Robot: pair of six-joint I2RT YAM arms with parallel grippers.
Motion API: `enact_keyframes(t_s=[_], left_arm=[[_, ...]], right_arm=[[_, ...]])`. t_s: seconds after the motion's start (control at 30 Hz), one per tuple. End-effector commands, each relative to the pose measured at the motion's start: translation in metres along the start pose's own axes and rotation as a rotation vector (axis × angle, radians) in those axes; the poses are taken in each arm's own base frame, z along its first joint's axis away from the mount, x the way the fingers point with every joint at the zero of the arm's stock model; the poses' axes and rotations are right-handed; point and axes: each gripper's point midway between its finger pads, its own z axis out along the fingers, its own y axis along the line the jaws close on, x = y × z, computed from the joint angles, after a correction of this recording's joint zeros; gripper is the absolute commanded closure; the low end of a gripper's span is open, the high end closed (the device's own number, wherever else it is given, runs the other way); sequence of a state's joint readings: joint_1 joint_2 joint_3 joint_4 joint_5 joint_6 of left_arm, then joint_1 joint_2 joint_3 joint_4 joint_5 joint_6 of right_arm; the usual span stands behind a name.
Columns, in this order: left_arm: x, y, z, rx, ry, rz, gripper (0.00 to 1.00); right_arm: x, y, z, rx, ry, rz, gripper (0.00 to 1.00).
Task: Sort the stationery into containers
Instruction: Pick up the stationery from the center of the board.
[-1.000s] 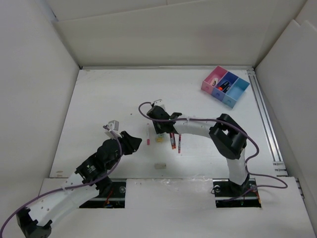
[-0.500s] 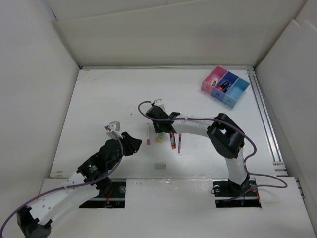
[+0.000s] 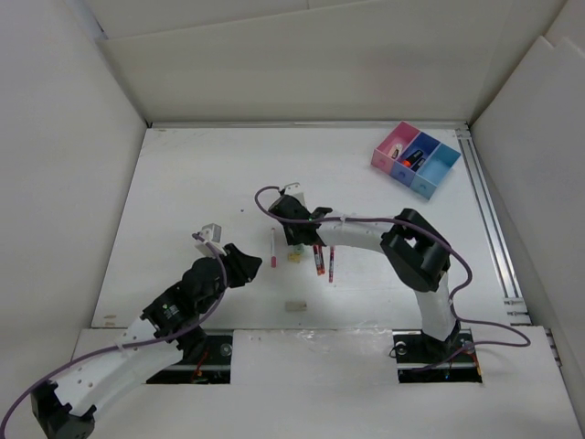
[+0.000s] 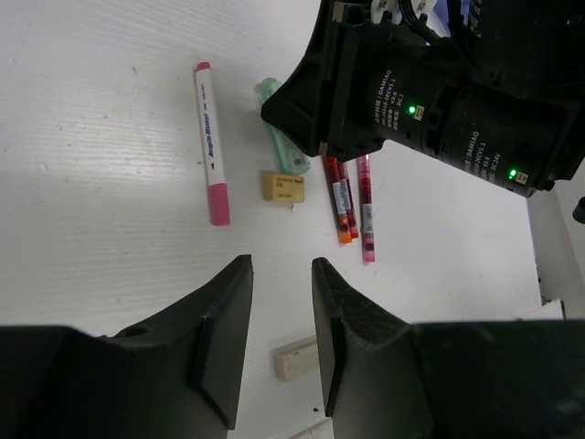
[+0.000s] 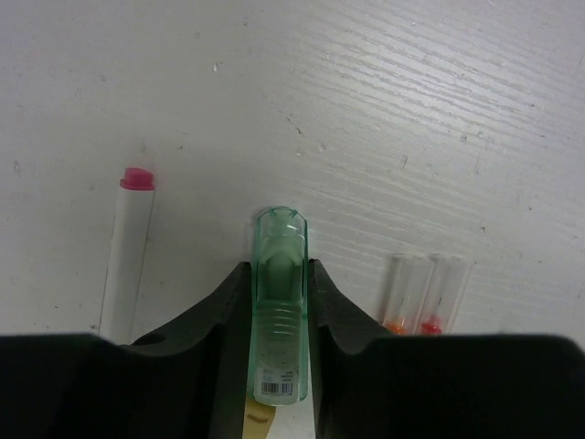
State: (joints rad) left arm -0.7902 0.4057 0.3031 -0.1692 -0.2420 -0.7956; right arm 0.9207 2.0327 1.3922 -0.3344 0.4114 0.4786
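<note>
Pinching a translucent green marker point(image 5: 278, 233) between its 2 fingers, the right gripper point(image 5: 277, 273) is pressing flush against both sides of the barrel, which is lying flat on the table point(image 3: 183, 183) near the middle. A white marker point(image 5: 128, 247) with a pink cap is lying just to one side of it, and 2 red pens point(image 4: 341, 201) and a pink pen point(image 4: 366, 206) are lying side by side on the other. A yellowish eraser point(image 4: 283, 187) is sitting at the green marker's near end (touching it or just apart, hard to tell). The left gripper point(image 4: 281, 267) is hovering above the table nearer the arm bases, its jaws standing partly apart with nothing between them. A beige eraser point(image 4: 297, 357) is lying below it, well apart from the rest. The tray point(image 3: 388, 166) is sitting at the far right corner, with orange- and black-capped pieces lying in its dark blue middle bin.
</note>
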Motion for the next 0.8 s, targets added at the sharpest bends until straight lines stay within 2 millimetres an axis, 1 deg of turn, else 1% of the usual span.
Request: enact_keyframes(t_s=[0.0, 0.03, 0.07, 0.13, 0.17, 0.2, 0.23, 0.27, 0.3, 0.37, 0.4, 0.43, 0.47, 0.5, 0.53, 0.57, 0.6, 0.67, 0.7, 0.73, 0.77], left_arm=[[-0.004, -0.007, 0.001, 0.019, -0.011, -0.002, 0.71], [-0.004, -0.007, 0.001, 0.019, -0.011, -0.002, 0.71], [-0.004, -0.007, 0.001, 0.019, -0.011, -0.002, 0.71], [-0.006, -0.009, 0.001, 0.025, -0.017, -0.005, 0.71], [-0.006, -0.009, 0.001, 0.025, -0.017, -0.005, 0.71], [-0.004, -0.007, 0.002, 0.019, -0.011, 0.007, 0.71], [-0.004, -0.007, 0.002, 0.019, -0.011, 0.007, 0.71], [-0.006, -0.009, 0.002, 0.026, -0.018, 0.004, 0.71], [-0.005, -0.011, 0.003, 0.032, -0.011, 0.004, 0.71], [-0.002, -0.008, 0.005, 0.025, -0.004, 0.007, 0.71], [0.000, -0.009, 0.005, 0.032, 0.004, 0.007, 0.71], [0.000, -0.010, 0.006, 0.032, 0.004, 0.017, 0.71], [0.003, -0.009, 0.007, 0.029, 0.020, 0.020, 0.71], [0.002, -0.011, 0.008, 0.038, 0.013, 0.017, 0.71], [0.004, -0.009, 0.009, 0.028, 0.021, 0.031, 0.71], [0.005, -0.011, 0.011, 0.036, 0.030, 0.032, 0.71], [0.006, -0.014, 0.012, 0.046, 0.033, 0.030, 0.71], [0.008, -0.012, 0.015, 0.037, 0.042, 0.043, 0.71], [0.008, -0.015, 0.016, 0.047, 0.045, 0.041, 0.71], [0.010, -0.013, 0.017, 0.041, 0.051, 0.044, 0.71], [0.011, -0.014, 0.019, 0.038, 0.053, 0.044, 0.71]], right_arm=[[-0.012, 0.011, -0.001, -0.028, -0.037, 0.027, 0.76], [-0.015, 0.010, -0.004, -0.032, -0.045, 0.022, 0.76], [-0.023, 0.009, -0.011, -0.033, -0.066, 0.021, 0.76], [-0.046, 0.010, -0.022, -0.035, -0.122, 0.030, 0.76], [-0.062, 0.004, -0.031, -0.031, -0.156, 0.037, 0.76], [-0.072, 0.001, -0.036, -0.034, -0.175, 0.053, 0.76], [-0.085, -0.009, -0.039, -0.025, -0.195, 0.064, 0.76], [-0.097, -0.014, -0.044, -0.036, -0.213, 0.085, 0.76], [-0.112, -0.031, -0.051, -0.028, -0.237, 0.107, 0.76], [-0.132, -0.050, -0.060, -0.023, -0.276, 0.138, 0.76], [-0.142, -0.065, -0.069, -0.011, -0.301, 0.150, 0.76], [-0.149, -0.080, -0.072, 0.008, -0.315, 0.159, 0.76], [-0.160, -0.110, -0.071, 0.031, -0.323, 0.205, 0.76], [-0.168, -0.128, -0.073, 0.043, -0.341, 0.221, 0.76], [-0.173, -0.146, -0.073, 0.062, -0.348, 0.232, 0.76], [-0.180, -0.182, -0.073, 0.102, -0.357, 0.281, 0.76], [-0.189, -0.200, -0.076, 0.116, -0.373, 0.296, 0.76], [-0.197, -0.231, -0.069, 0.121, -0.378, 0.341, 0.76], [-0.202, -0.260, -0.066, 0.112, -0.386, 0.380, 0.76], [-0.209, -0.275, -0.066, 0.115, -0.399, 0.399, 0.76], [-0.208, -0.289, -0.057, 0.122, -0.386, 0.416, 0.76]])
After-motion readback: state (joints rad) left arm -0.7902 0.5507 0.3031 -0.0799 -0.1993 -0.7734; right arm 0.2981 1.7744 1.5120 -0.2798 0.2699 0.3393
